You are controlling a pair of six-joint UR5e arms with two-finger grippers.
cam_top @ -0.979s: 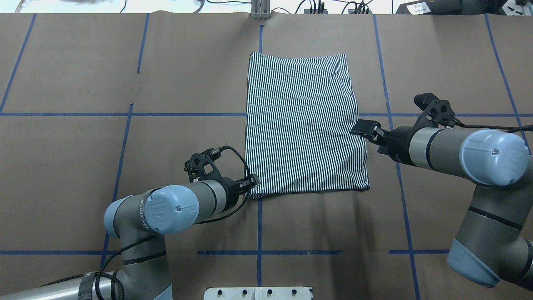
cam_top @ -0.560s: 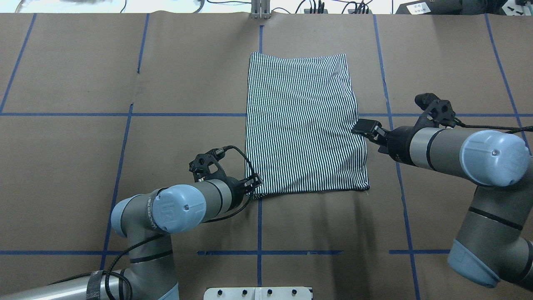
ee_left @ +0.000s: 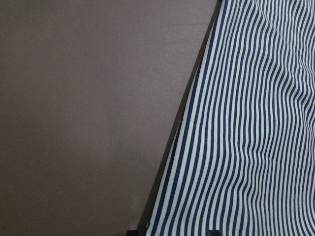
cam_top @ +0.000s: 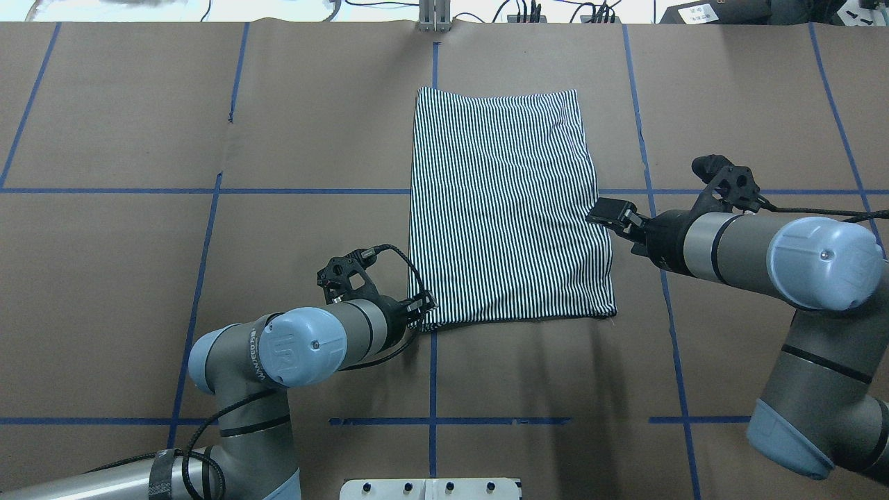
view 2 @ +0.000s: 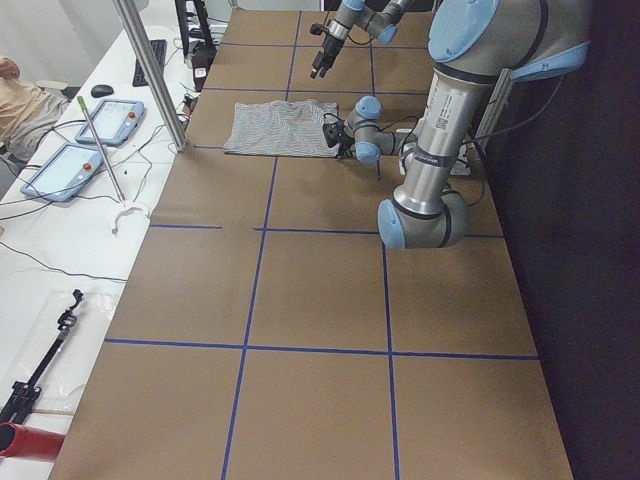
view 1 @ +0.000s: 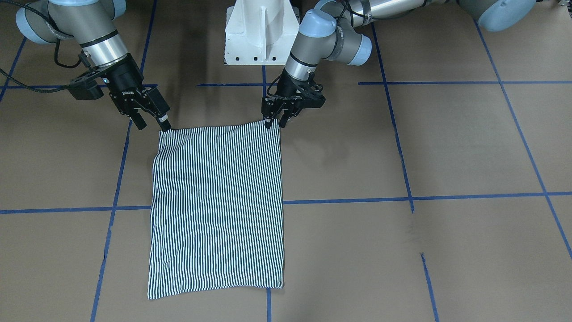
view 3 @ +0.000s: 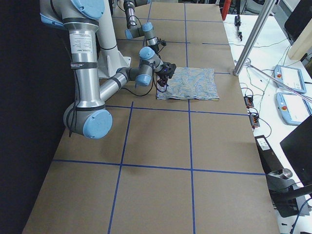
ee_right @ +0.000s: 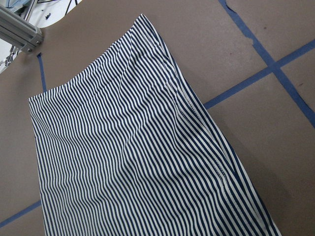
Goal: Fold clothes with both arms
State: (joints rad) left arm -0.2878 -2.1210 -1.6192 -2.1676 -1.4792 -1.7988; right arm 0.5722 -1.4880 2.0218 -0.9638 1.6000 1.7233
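The navy-and-white striped shirt (cam_top: pixel 507 208) lies folded into a flat rectangle on the brown table; it also shows in the front view (view 1: pixel 219 205). Collar and placket are hidden. My left gripper (cam_top: pixel 425 305) is low at the shirt's near-left corner, and in the front view (view 1: pixel 276 123) its jaws stand apart on either side of that corner. The left wrist view shows the shirt's edge (ee_left: pixel 246 147) close up. My right gripper (cam_top: pixel 605 212) is open and empty, raised over the shirt's right edge (ee_right: pixel 197 108); it also shows in the front view (view 1: pixel 152 120).
The white pedestal base (view 1: pixel 261 31) stands at the robot's side of the table. Blue tape lines (cam_top: pixel 430 389) grid the brown surface. A side bench with tablets (view 2: pixel 70 165) and a metal post (view 2: pixel 150 70) runs along the table's far edge.
My left arm has shifted slightly right and closer to the shirt's near-left corner. The right arm and the shirt have not visibly moved.
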